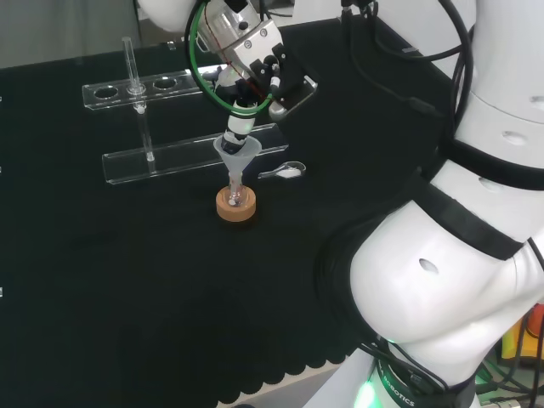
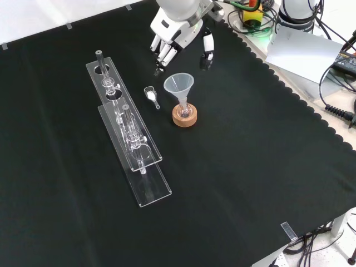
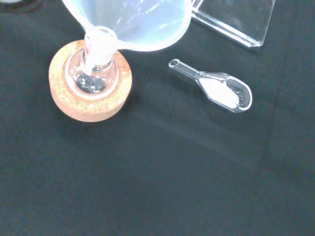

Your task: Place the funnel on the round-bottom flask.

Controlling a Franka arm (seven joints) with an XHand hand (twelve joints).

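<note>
Funnel [image 2: 178,85] first: I see one, clear and thin-walled, standing with its stem down in the neck of the one small round-bottom flask [image 3: 93,73], which rests in a single cork ring [image 2: 184,115] near the middle of the black worktop [image 2: 250,167]. From my seat it looks seated and roughly upright in the front view, tilted a little in the head view, so I judge the placing done or nearly so. The robot hand [image 2: 177,39] hangs above and behind it in the front view, its fingers [image 2: 164,54] spread and fairly straight with the thumb apart, holding nothing; I can't say from the head view whether a fingertip touches the rim. I'd treat the funnel as very light, stiff and slick, easy to tip, and the glass flask under it as fragile and ready to rock in its ring. If I had to take it again, I'd pinch the cone's rim or its outer wall, not the stem. Beside the ring lies one small clear scoop [image 3: 216,90] with white powder in it. One clear rack [image 2: 129,139] stretches along the left of the front view, with one upright tube [image 1: 129,61] in the head view.
</note>
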